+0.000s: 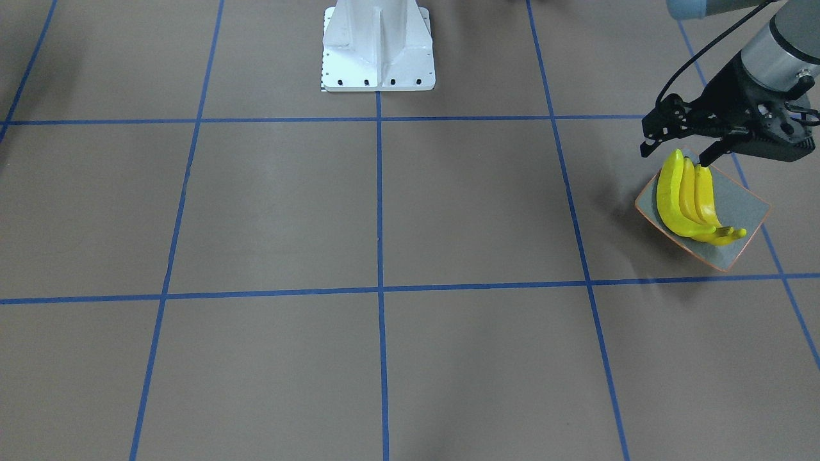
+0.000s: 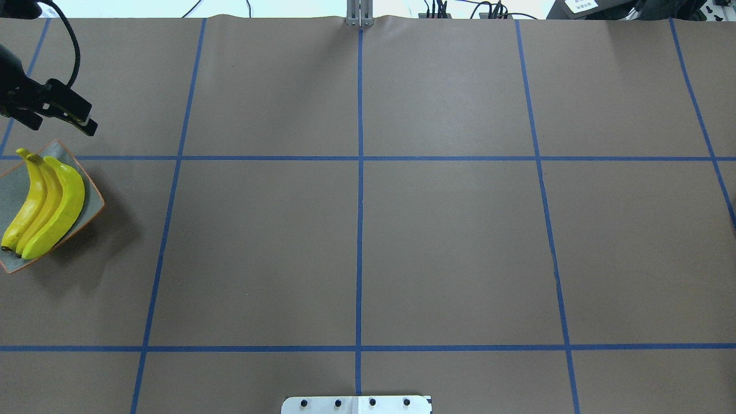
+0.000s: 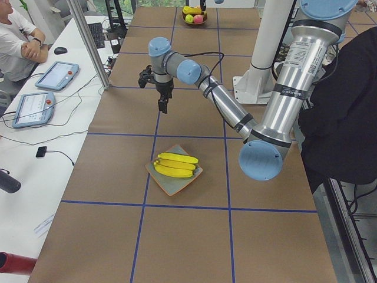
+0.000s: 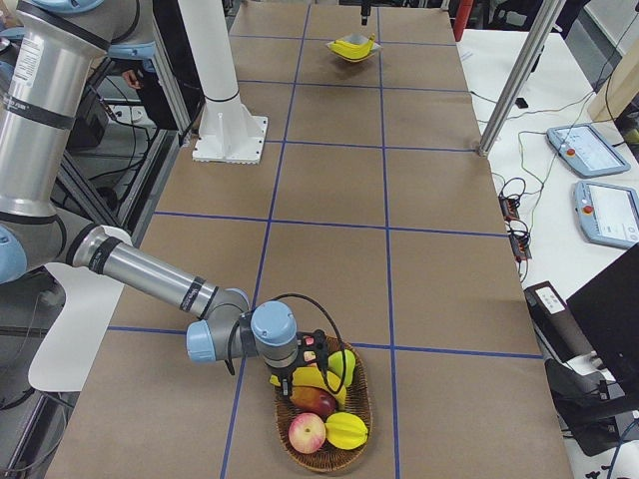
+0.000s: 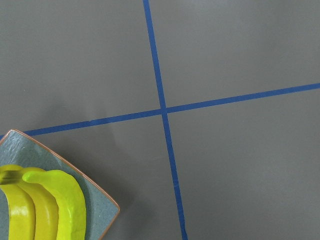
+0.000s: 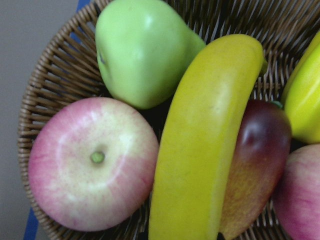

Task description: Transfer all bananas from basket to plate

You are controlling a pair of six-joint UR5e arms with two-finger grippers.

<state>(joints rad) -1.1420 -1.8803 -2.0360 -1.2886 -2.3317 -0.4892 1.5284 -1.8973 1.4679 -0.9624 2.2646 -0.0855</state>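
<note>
Three glossy yellow bananas (image 1: pixel 688 205) lie on the square grey-green plate (image 1: pixel 743 205), and the left fingers (image 2: pixel 77 112) hang released beside it. The fourth yellow banana (image 6: pixel 200 145) sits wedged among fruit in the wicker basket (image 6: pixel 45 85). As for the right fingers, I cannot tell their state. Lifting may drag the pink apple (image 6: pixel 92 162) out. Brown counter (image 2: pixel 356 241), blue tape grid, tablets (image 3: pixel 56 75) on a white side desk (image 3: pixel 29 177)

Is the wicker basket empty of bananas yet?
No: one long yellow banana lies in the brown wicker basket beside a pink apple.

No writing could be read anywhere; a white tag (image 2: pixel 581 4), well apart from the left claw (image 2: pixel 63 124), was too small to make out
</note>
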